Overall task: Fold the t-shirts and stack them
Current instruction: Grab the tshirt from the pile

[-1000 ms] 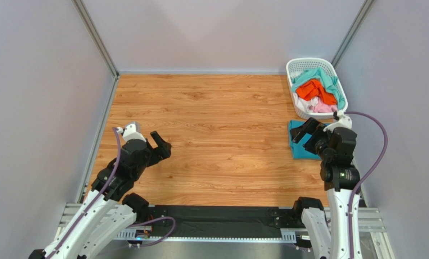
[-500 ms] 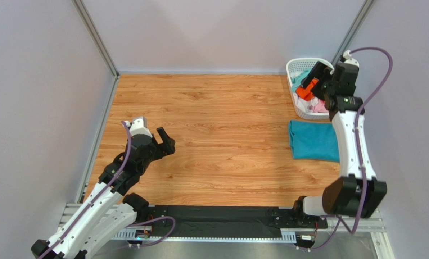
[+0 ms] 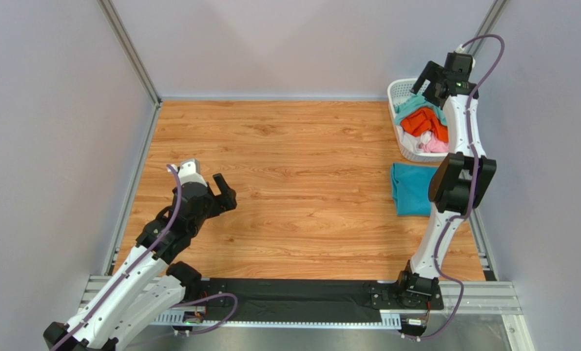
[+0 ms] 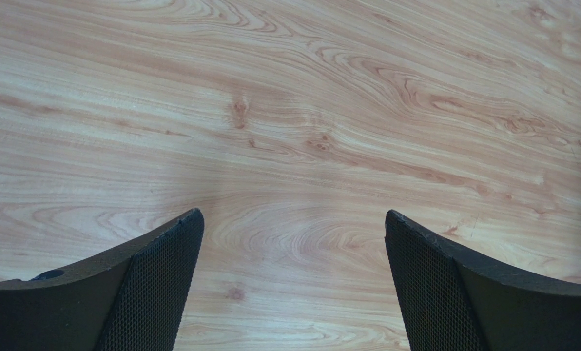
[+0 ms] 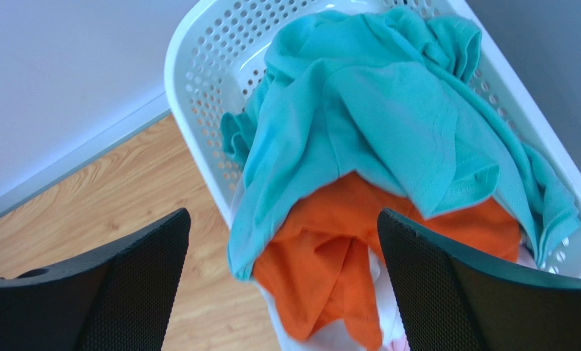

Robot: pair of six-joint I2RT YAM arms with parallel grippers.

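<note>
Overhead, the right gripper (image 3: pixel 427 79) hangs above the basket (image 3: pixel 393 93), likely to fetch the next of the t-shirts (image 3: pixel 427 124) heaped inside; 1 teal shirt (image 3: pixel 410 190) lies folded just in front of the basket (the stack's start). The left gripper (image 3: pixel 220 191) hovers far left of the basket. Left wrist: jaws spread wide, empty, over the table (image 4: pixel 293 110). Right wrist: jaws equally wide, holding nothing, above the mint shirt (image 5: pixel 374 110) and orange shirt (image 5: pixel 323 248).

Pale grey walls (image 3: pixel 293 44) boxed in a wood-grain tabletop (image 3: pixel 293 168). Metal posts (image 3: pixel 129 51) ran up the back corners, aluminium perhaps.
</note>
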